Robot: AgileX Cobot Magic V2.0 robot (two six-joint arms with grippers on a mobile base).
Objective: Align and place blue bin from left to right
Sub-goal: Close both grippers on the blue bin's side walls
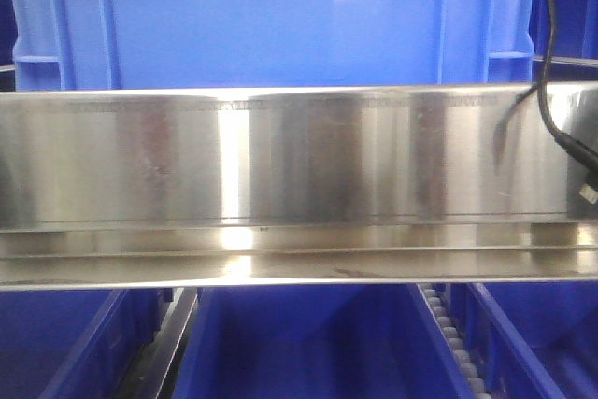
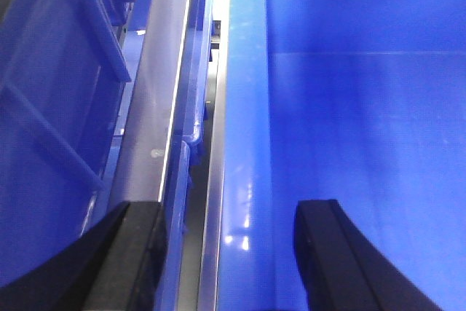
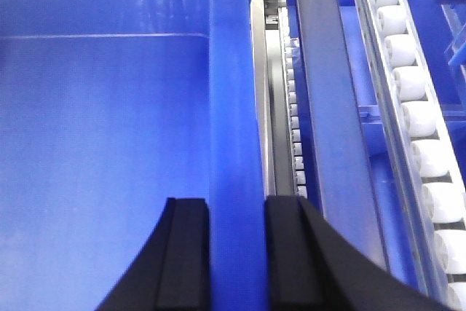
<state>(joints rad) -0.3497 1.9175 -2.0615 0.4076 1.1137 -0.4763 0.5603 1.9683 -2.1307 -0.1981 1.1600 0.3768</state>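
Large light-blue plastic crate (image 3: 102, 151) is being held near the white roller track (image 3: 408, 100), on its right. Its right wall is being pinched tight by the right gripper (image 3: 234, 205). Left wall is being straddled by the left gripper (image 2: 229, 213), jaws spread wide, not touching.

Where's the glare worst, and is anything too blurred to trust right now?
Front view: bright vertical glare band on the steel rail, everything soft. Left wrist: small highlights on the bin rim, fingers near-black, detail lost. Right wrist: rollers washed out white, bin wall evenly lit.
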